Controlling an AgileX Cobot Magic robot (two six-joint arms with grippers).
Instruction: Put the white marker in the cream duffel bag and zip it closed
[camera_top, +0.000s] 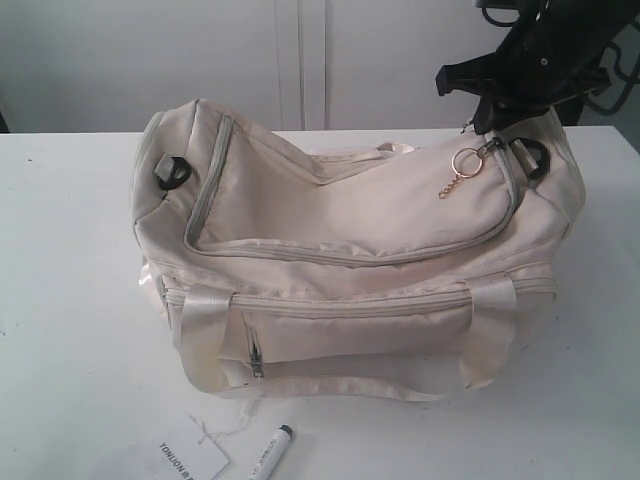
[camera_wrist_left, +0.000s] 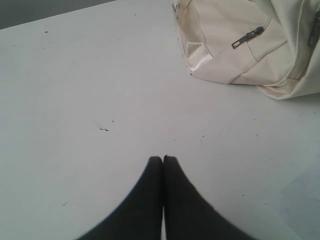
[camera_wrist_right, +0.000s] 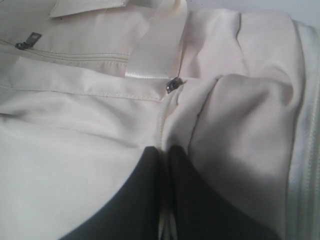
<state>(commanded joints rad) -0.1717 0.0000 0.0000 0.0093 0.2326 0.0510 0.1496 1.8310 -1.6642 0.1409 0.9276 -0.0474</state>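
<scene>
The cream duffel bag (camera_top: 330, 230) lies on the white table, front pocket facing the near edge. The white marker (camera_top: 270, 449) with its dark cap lies on the table in front of the bag, touched by neither gripper. My right gripper (camera_top: 482, 122) is at the bag's top right end, just above the gold keyring (camera_top: 466, 162). In the right wrist view its fingers (camera_wrist_right: 165, 149) are pinched on a cream zipper seam of the bag (camera_wrist_right: 75, 150). My left gripper (camera_wrist_left: 163, 159) is shut and empty over bare table, a corner of the bag (camera_wrist_left: 235, 55) beyond it.
A flat white paper tag (camera_top: 190, 460) with black lettering lies just left of the marker at the table's near edge. Satin strap handles (camera_top: 200, 320) hang down the bag's front. A white wall stands behind the table.
</scene>
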